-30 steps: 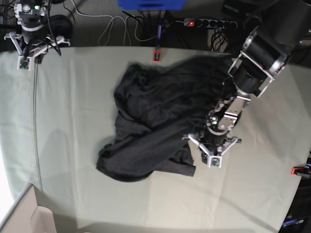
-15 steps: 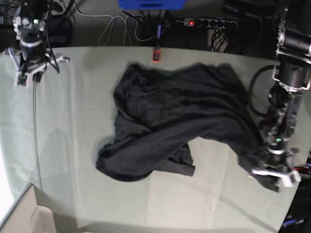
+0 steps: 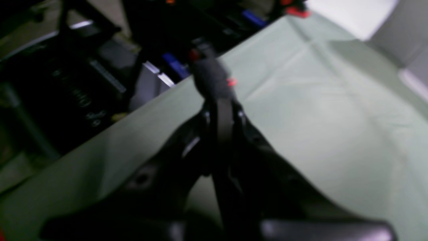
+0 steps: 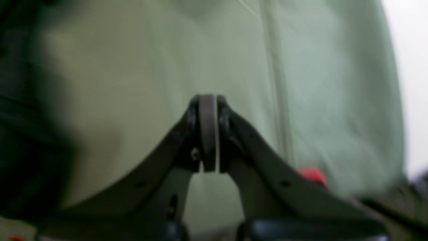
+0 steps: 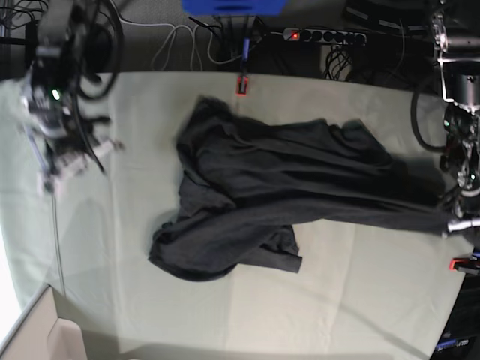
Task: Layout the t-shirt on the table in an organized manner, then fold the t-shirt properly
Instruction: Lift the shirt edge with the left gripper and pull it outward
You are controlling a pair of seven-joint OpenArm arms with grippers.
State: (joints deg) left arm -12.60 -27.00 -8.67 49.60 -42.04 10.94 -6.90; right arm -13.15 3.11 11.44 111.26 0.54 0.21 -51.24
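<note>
The left gripper (image 5: 459, 223) was clamped on a corner of the shirt (image 5: 255, 202), which stretched away from it across the table (image 5: 150, 300). The right gripper (image 4: 208, 134) was pinched together, holding nothing, well apart from the shirt.

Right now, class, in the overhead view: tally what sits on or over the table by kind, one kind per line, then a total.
T-shirt: 1
Red clamps at the table edge: 2
Robot tools, left tool and right tool: 2
Total: 5
</note>
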